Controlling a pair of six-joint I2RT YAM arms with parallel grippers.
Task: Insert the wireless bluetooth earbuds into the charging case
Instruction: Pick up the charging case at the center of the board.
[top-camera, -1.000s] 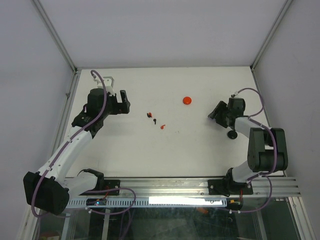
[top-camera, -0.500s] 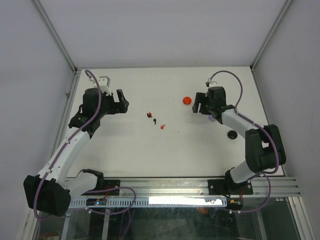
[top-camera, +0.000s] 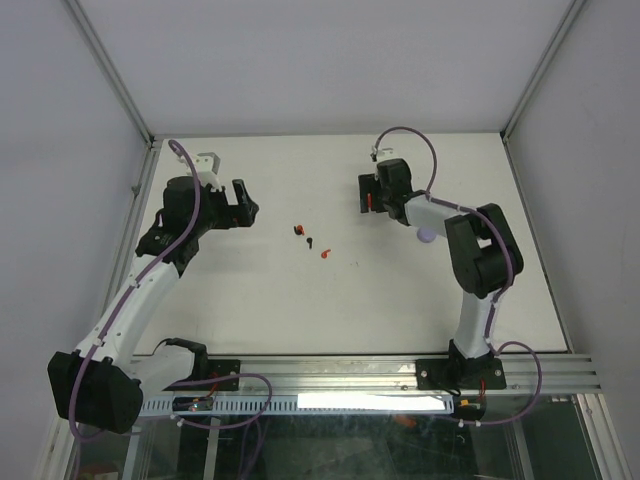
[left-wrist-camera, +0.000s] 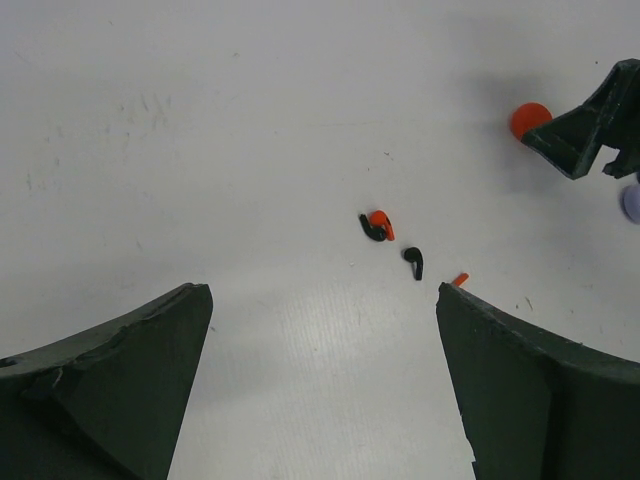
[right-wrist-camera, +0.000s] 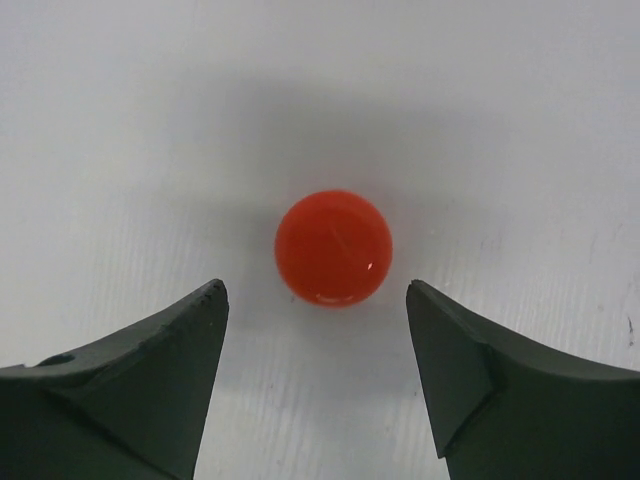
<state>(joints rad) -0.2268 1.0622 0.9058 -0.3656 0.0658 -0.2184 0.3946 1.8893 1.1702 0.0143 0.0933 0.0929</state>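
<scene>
The charging case in reach is a round red one (right-wrist-camera: 333, 248), lying shut on the white table just ahead of my right gripper (right-wrist-camera: 315, 290), which is open and touches nothing. From above, that gripper (top-camera: 370, 195) covers most of the case. Several tiny earbuds lie mid-table: a black and a red one together (left-wrist-camera: 375, 226), a black one (left-wrist-camera: 414, 262) and a red one (left-wrist-camera: 460, 279). My left gripper (left-wrist-camera: 322, 295) hangs wide open and empty to their left (top-camera: 240, 205). The red case (left-wrist-camera: 530, 118) also shows in the left wrist view.
A lavender round case (top-camera: 427, 236) lies beside the right arm's forearm. The table's back edge (top-camera: 330, 136) runs close behind the right gripper. Grey walls enclose the table on three sides.
The right arm swung from the right side leftward and toward the back, ending over the red case, and its jaws widened. The left arm barely moved.
</scene>
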